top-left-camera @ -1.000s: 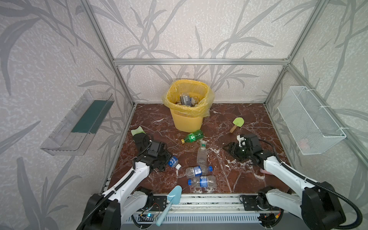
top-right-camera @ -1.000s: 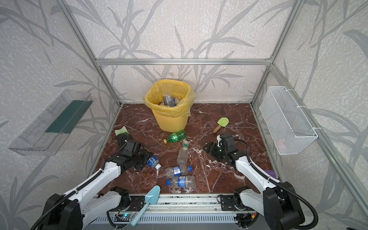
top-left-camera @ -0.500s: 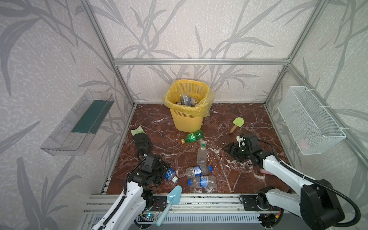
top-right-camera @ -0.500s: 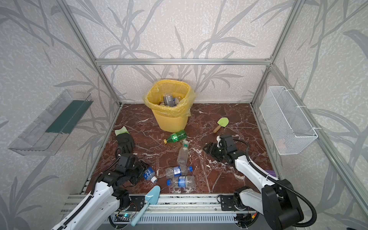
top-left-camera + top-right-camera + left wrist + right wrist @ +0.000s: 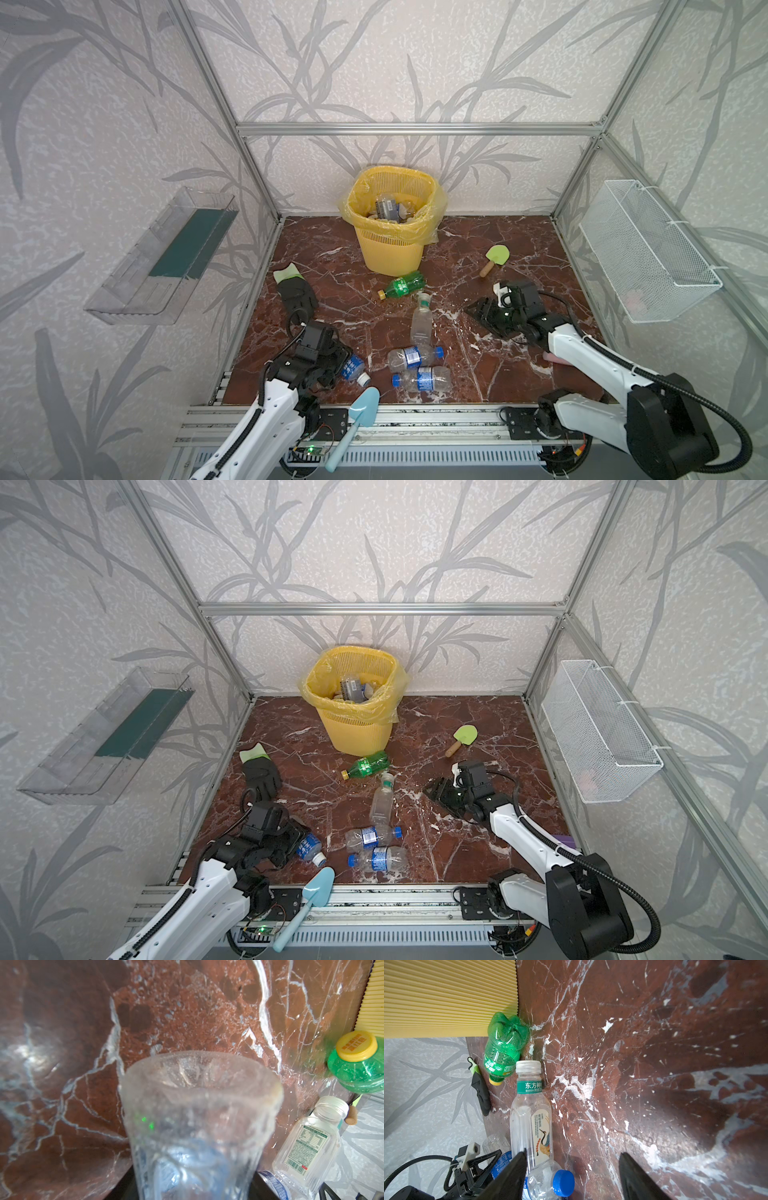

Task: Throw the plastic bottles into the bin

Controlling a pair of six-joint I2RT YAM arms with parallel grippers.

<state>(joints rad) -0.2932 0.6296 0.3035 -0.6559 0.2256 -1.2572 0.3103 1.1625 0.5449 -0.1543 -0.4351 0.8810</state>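
Five plastic bottles show outside the bin, one of them gripped. Far left, a clear plastic tray (image 5: 166,257) hangs on the wall; below it a black glove with a green cuff (image 5: 297,291) lies on the red-brown marble floor (image 5: 519,249). Near the front rail the left gripper (image 5: 337,366) is clamped around a clear blue-labelled bottle with a white cap (image 5: 353,370). Just right, a light-blue toy shovel (image 5: 361,409) rests across the rail. At the back middle stands the yellow lattice bin lined with a yellow bag (image 5: 390,253), with discarded bottles (image 5: 388,205) inside. In front of it lie a green bottle with a yellow cap (image 5: 403,286), then a tall clear bottle with a green neck band (image 5: 422,322), then two crumpled clear bottles with blue caps (image 5: 411,356), side by side. The right gripper (image 5: 482,309) sits low just right of the tall bottle, jaws wide with only floor between them. Behind it lies a green paddle with a wooden handle (image 5: 494,259), and on the right wall hangs a white wire-mesh basket (image 5: 648,253).
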